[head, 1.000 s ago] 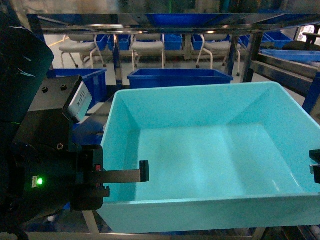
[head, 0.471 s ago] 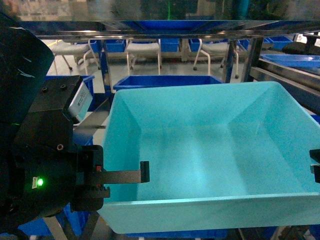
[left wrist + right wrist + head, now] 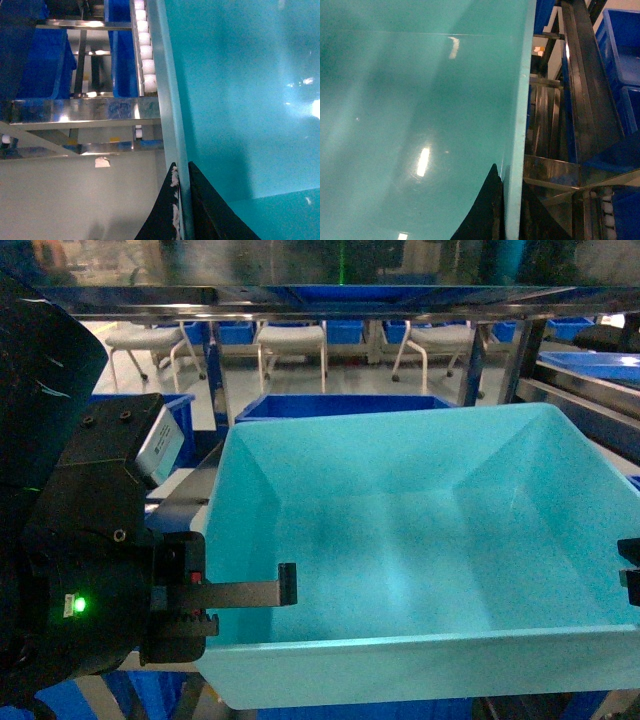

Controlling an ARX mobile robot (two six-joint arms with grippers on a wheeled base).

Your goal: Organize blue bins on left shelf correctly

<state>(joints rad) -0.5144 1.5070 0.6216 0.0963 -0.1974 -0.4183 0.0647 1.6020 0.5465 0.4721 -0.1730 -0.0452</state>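
Observation:
One light turquoise blue bin point(image 3: 400, 540) fills the head view, empty and held level in front of the left shelf point(image 3: 300, 302). My left gripper point(image 3: 280, 592) is shut on the bin's left wall, one finger inside and the other hidden outside. In the left wrist view the left gripper point(image 3: 181, 167) pinches the thin rim of the bin point(image 3: 240, 100). My right gripper point(image 3: 630, 575) shows only at the frame edge. In the right wrist view the right gripper point(image 3: 512, 172) is shut on the right rim of the bin point(image 3: 420, 100).
A royal-blue crate point(image 3: 340, 405) sits on the rack just behind the bin. A white roller track point(image 3: 145, 50) and a steel crossbar point(image 3: 85, 110) lie beside the bin's left wall. Slanted steel rails point(image 3: 580, 75) and more crates point(image 3: 620, 45) are on the right. White chairs point(image 3: 290, 335) stand far behind.
Both grippers keep the same hold on the bin. The shelf bars and crates behind have shifted in view, and the steel bar under the bin's front edge is out of sight.

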